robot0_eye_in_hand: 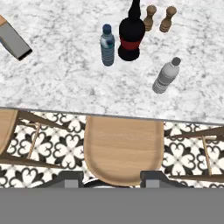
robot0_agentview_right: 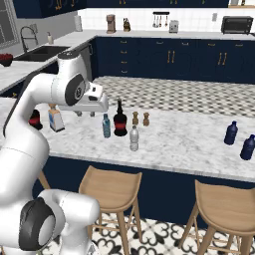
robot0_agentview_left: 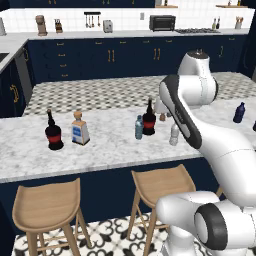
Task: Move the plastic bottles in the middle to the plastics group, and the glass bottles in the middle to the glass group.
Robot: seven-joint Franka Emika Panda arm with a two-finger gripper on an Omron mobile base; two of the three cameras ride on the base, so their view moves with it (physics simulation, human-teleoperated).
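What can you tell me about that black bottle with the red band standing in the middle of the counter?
The black bottle has a round, bulbous body, a long thin neck and a red band around its belly; it looks like dark glass. It stands upright on the white marble counter, in the middle cluster. A teal plastic bottle stands close beside it, and two small brown shakers just behind. Nothing grips it.

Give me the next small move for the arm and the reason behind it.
Probably push the gripper forward over the counter toward the teal bottle. It hangs above a stool, holding nothing, and the teal, black and grey bottles all stand untouched mid-counter.
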